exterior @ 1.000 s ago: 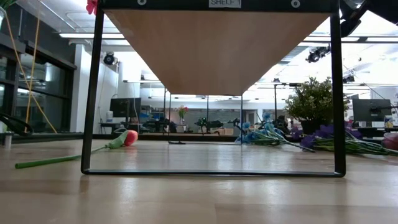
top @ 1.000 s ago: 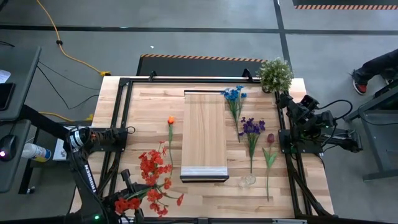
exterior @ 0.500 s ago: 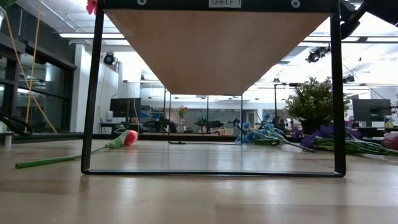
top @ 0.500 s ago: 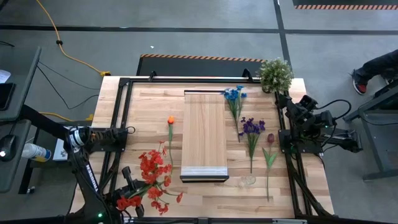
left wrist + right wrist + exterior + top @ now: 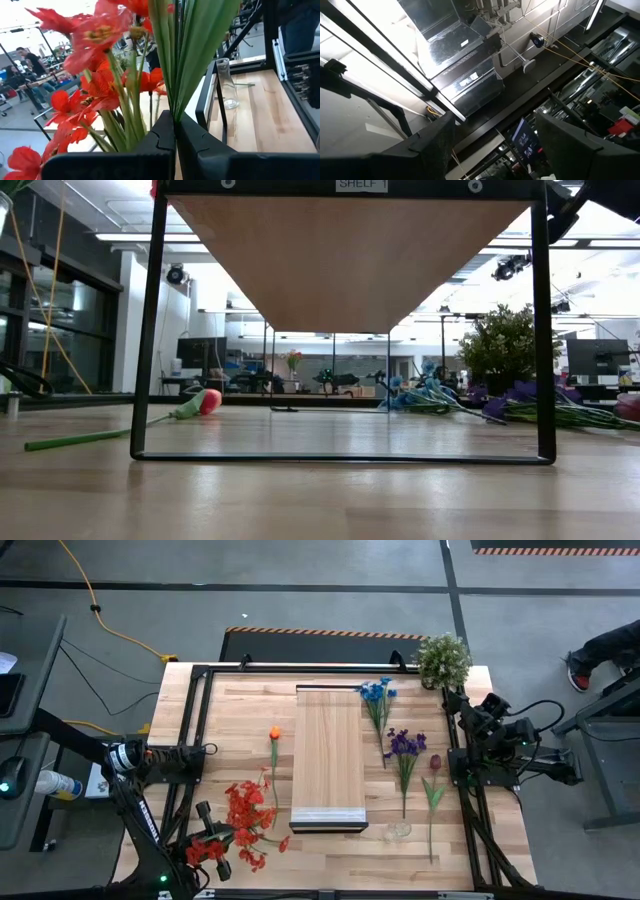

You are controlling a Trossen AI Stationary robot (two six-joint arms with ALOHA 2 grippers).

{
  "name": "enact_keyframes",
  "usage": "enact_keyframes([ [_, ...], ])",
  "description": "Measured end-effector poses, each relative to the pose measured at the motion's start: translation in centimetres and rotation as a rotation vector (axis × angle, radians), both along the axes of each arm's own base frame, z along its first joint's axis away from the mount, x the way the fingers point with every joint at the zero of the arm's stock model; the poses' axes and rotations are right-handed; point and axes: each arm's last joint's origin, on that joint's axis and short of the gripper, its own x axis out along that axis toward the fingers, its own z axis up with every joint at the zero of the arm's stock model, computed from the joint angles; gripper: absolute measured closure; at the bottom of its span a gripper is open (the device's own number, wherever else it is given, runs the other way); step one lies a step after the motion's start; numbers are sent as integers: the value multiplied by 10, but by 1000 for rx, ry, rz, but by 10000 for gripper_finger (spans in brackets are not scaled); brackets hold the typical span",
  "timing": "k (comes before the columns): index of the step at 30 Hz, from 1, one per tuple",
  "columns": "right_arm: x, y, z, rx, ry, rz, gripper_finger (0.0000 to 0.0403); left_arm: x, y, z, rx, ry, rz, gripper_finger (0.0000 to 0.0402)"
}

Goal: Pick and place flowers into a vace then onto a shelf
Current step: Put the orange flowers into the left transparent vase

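My left gripper (image 5: 222,840) is at the table's near left corner, shut on the red flowers (image 5: 240,820), a bunch with green stems. In the left wrist view its fingers (image 5: 175,131) close on the stems, and the clear glass vase (image 5: 225,85) stands beyond them. That vase (image 5: 398,830) stands on its base beside the shelf's near right corner. The light wood shelf (image 5: 328,755) is raised on a black frame. Orange (image 5: 274,735), blue (image 5: 376,692), purple (image 5: 405,745) and dark-red (image 5: 435,762) flowers and a green leaf stem (image 5: 432,795) lie flat on the table. My right gripper (image 5: 502,150) waits open at the right edge. My left gripper pinches the red flowers' green stems and leaves (image 5: 172,100) between its two shut fingers, several stems together. The red heads (image 5: 100,40) stand out beyond the fingers. The bunch is off the table: the low view shows only a red tip (image 5: 155,188) at its top edge.
A bushy potted plant (image 5: 442,658) stands at the far right corner. The shelf's black frame (image 5: 150,330) has open room under it. The orange flower (image 5: 205,402) lies left of it and the other flowers right. People and benches show in the room behind.
The left gripper, shut on the red bunch the whole time, has shifted a little toward the far edge and turned. The bunch has swung with it and now looks more gathered, with its outer sprigs drawn in from the near edge.
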Motion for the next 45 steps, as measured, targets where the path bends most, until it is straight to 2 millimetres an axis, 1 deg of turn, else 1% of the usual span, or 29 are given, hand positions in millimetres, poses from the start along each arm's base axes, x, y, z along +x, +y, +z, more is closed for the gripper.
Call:
enact_keyframes([
  [8,0,0,0,0,1,0,136,-1,3,-5,-74,-27,6,367],
  [15,0,0,0,1,2,0,136,-2,3,-7,-139,5,42,367],
  [36,0,0,0,6,3,6,136,-1,-1,-12,-250,56,92,367],
  [38,1,0,-1,6,6,6,135,-1,-1,-12,-252,56,92,360],
  [42,1,0,-1,6,8,6,136,-1,-1,-12,-257,54,94,325],
  [45,1,0,-1,6,7,6,136,-1,-1,-12,-263,52,95,315],
])
